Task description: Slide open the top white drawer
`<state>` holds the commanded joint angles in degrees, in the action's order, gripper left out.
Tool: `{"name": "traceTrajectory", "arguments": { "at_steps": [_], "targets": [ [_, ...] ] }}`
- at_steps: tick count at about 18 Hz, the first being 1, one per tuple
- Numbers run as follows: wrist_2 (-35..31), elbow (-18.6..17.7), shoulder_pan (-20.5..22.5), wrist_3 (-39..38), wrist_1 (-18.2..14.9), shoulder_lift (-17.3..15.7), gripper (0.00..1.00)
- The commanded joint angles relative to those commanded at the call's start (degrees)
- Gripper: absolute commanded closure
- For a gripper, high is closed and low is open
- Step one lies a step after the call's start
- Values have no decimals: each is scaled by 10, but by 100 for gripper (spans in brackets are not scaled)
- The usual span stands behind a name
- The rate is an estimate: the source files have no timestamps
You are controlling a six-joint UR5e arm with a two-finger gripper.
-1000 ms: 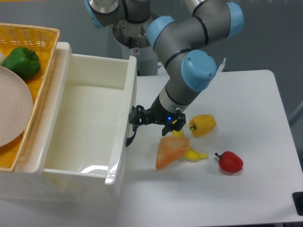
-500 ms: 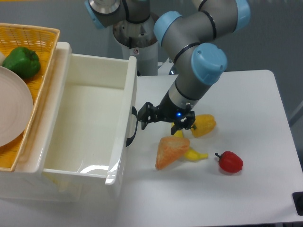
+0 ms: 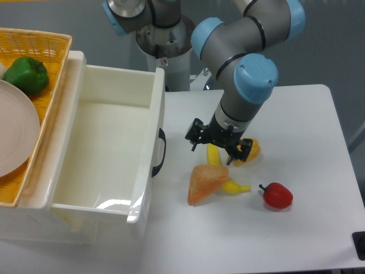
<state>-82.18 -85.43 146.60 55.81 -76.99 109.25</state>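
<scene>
The glossy white plastic top drawer point(image 3: 108, 154) stands pulled well out of the cabinet, filling the picture's 9 o'clock side, its deep rectangular box bare inside and its curved black handle point(image 3: 160, 153) on the front wall facing 3 o'clock. A second ago the black two-finger pincer point(image 3: 219, 146) sat right against that handle; half a second ago it was just off it; now it has drawn away toward 3 o'clock and hangs over the white tabletop point(image 3: 296, 125), well apart from the handle. Its fingers look spread with nothing between them, though from this angle the gap is hard to judge. The drawer itself has not shifted.

Just below the pincer lie a yellow banana point(image 3: 221, 172) and an orange wedge-shaped toy point(image 3: 205, 182), touching each other, with a yellow bell pepper point(image 3: 252, 152) partly hidden behind the fingers. A red bell pepper point(image 3: 277, 195) sits at 4 o'clock. At 10 o'clock a yellow woven basket point(image 3: 50, 45) holds a green bell pepper point(image 3: 26, 74) and a pale round plate point(image 3: 14, 137).
</scene>
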Motion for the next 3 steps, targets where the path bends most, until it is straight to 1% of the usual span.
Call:
{"name": "traceTrajectory", "arguments": {
  "at_steps": [3],
  "targets": [
    [0,0,1,0,1,0,0]
  ]
}}
